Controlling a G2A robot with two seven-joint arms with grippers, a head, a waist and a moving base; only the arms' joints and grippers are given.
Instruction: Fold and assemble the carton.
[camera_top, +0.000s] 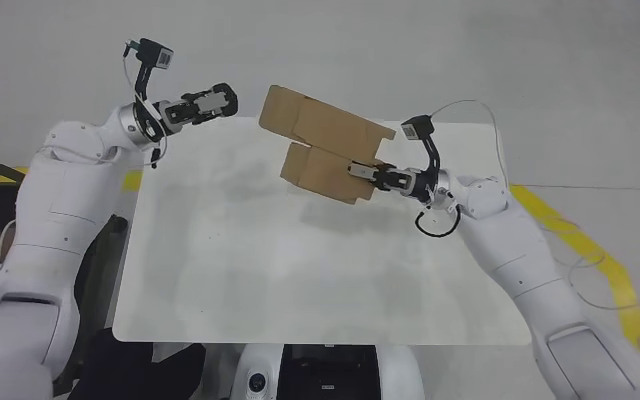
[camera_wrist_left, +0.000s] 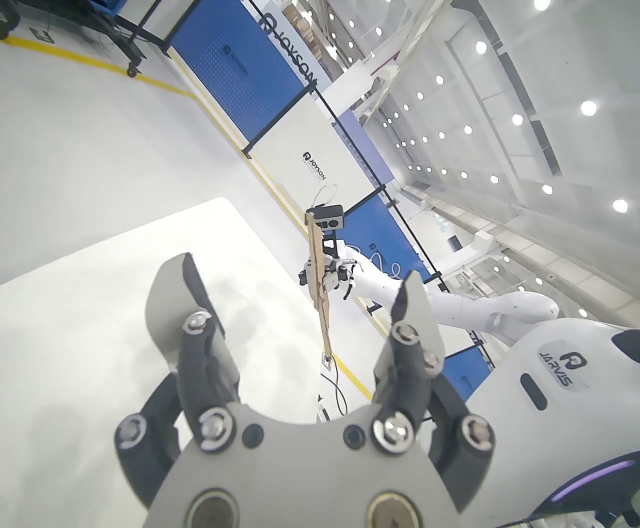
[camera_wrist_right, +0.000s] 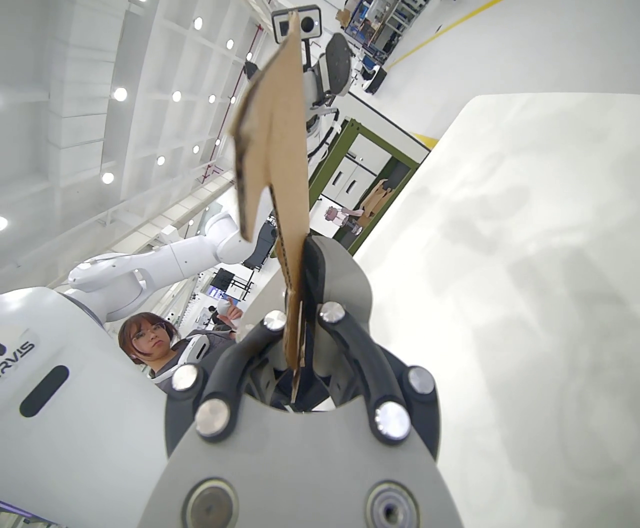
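Over the table (camera_top: 300, 270), the right tool (camera_top: 358, 171) pinches the flat carton (camera_top: 325, 135) by its edge, left tool (camera_top: 230, 98) spread, well apart.

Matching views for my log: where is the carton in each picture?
Top view: carton broadside over the table's far edge.
Left wrist view: carton edge-on, far off.
Right wrist view: carton edge-on, close up.
Shared landmark: the right gripper clamping it.

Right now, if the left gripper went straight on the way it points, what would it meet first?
Probably the carton, which the right gripper holds above the table. The left gripper is open, and its wrist view has the carton edge-on between its fingers, nothing in between; depth is hard to judge.
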